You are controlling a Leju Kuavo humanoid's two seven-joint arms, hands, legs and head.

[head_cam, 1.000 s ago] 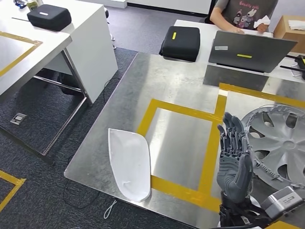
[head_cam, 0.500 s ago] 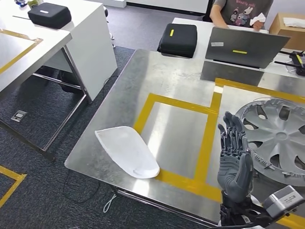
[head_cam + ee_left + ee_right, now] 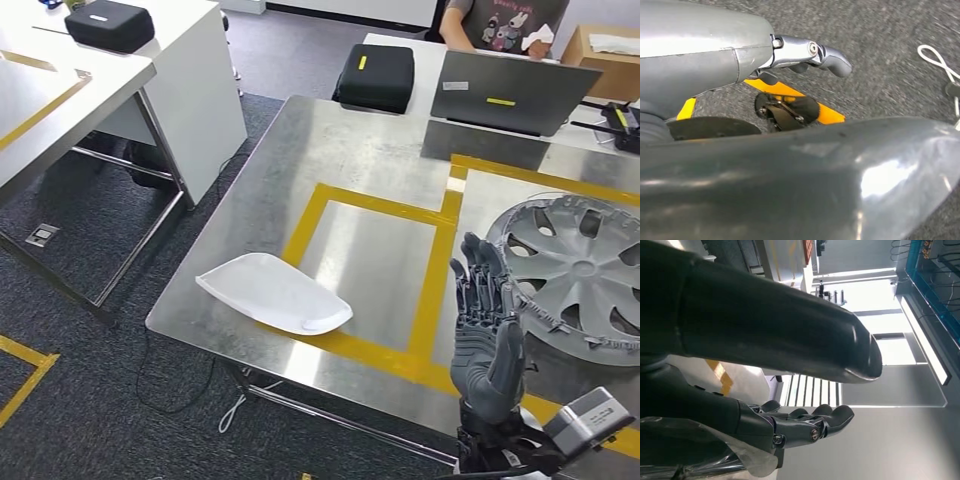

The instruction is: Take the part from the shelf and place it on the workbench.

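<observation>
Holding nothing, my right hand stands upright at lower right, fingers spread. Left of centre, the white part lies flat on the steel workbench; my left hand's grasp, I cannot tell.

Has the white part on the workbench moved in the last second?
Yes. The white part has turned towards the yellow tape square; one end now overlaps the near strip.

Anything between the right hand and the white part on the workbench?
Nothing visible does. The right hand is raised, open and empty, near the hubcap. The white part lies apart from it at the near edge of the workbench; between them only bare steel and yellow tape show.
</observation>
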